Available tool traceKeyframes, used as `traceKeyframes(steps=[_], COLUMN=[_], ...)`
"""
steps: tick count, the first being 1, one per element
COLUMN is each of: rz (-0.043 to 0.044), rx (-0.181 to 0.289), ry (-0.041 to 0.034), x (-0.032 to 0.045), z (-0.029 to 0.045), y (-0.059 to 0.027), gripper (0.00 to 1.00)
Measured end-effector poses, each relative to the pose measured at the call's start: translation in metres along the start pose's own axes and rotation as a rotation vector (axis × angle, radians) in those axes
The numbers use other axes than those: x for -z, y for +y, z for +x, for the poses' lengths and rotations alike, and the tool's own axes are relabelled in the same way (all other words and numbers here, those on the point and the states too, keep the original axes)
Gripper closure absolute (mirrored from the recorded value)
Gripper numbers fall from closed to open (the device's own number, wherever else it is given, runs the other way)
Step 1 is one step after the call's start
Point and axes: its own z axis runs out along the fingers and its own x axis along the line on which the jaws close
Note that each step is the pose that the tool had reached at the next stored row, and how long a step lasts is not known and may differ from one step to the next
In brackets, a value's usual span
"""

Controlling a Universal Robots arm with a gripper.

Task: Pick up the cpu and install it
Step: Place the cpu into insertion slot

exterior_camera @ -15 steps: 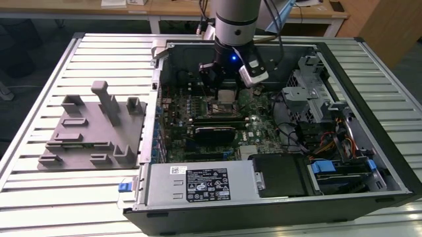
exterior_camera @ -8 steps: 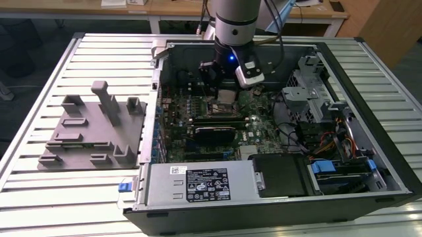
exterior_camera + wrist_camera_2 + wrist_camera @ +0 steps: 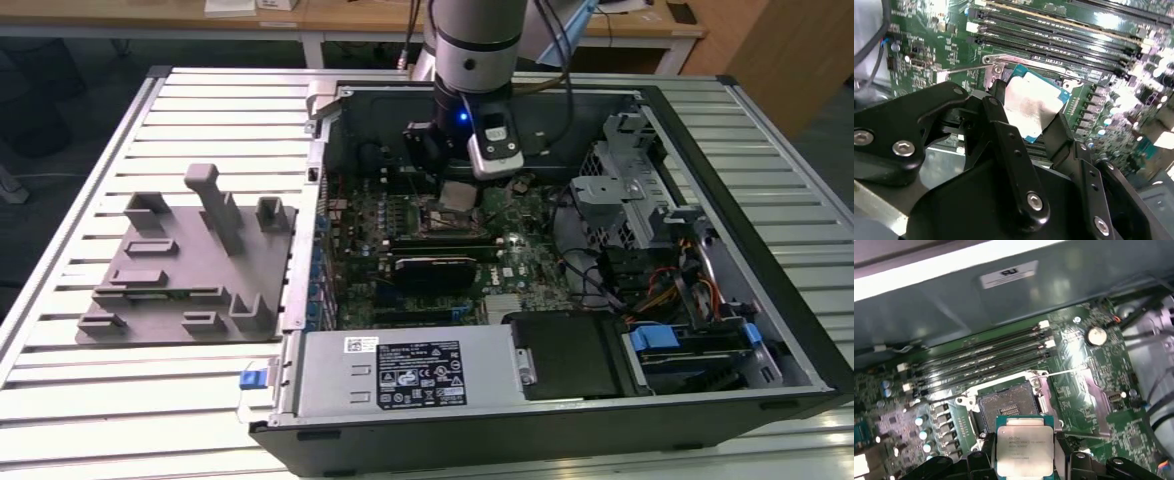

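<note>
The cpu (image 3: 1025, 447) is a flat square chip with a silvery top and a green rim. My gripper (image 3: 1024, 457) is shut on it, black fingers (image 3: 1004, 135) pressing its two opposite edges. In the second wrist view the cpu (image 3: 1031, 107) hangs tilted just above the motherboard. The open black socket (image 3: 1004, 407) with its metal frame lies right beyond the chip, apart from it. In the exterior view the gripper (image 3: 461, 180) holds the cpu (image 3: 458, 195) over the socket (image 3: 430, 213) inside the open computer case.
Memory slots (image 3: 984, 360) run beside the socket. Cables and drive cages (image 3: 641, 215) crowd the case at the exterior view's right; a power supply (image 3: 407, 372) sits at the front. A grey plastic tray with upright posts (image 3: 187, 260) stands on the slatted table at the exterior view's left.
</note>
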Motion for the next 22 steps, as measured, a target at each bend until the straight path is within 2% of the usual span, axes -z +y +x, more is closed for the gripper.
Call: traceKeyframes(steps=[22], rz=[0.008], rx=[-0.4], ry=[-0.0141], x=[-0.0007], z=[0.0], y=[0.0], gripper=[0.46])
